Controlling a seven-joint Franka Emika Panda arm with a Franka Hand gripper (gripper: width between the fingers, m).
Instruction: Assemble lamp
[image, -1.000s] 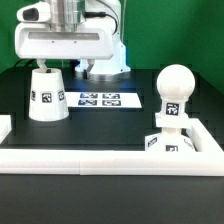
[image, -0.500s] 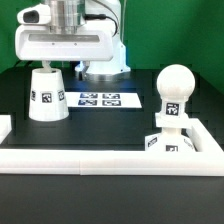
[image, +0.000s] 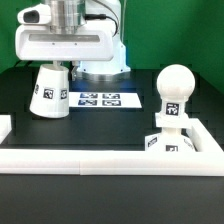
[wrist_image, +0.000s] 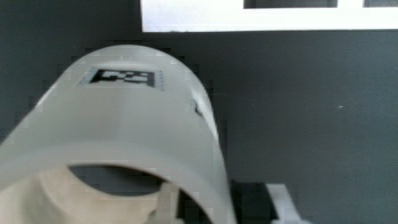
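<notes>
The white cone-shaped lamp shade (image: 50, 92) stands tilted on the black table at the exterior view's left, its top leaning toward my gripper (image: 56, 66). The gripper is directly above it and closed on the shade's upper rim. In the wrist view the shade (wrist_image: 143, 120) fills the lower left of the picture, with one tag on its wall, and a dark finger (wrist_image: 270, 203) shows beside the rim. The ball-shaped bulb (image: 176, 85) stands upright on the square base (image: 170, 141) at the exterior view's right, apart from the gripper.
The marker board (image: 105, 99) lies flat just beyond the shade, also in the wrist view (wrist_image: 267, 12). A white rail (image: 100, 158) runs along the table's front and turns up at the exterior view's right beside the base. The arm's body rises behind the gripper.
The shade stood upright before; now it is tilted and its top has shifted slightly toward the exterior view's right. The bulb and base have not moved.
</notes>
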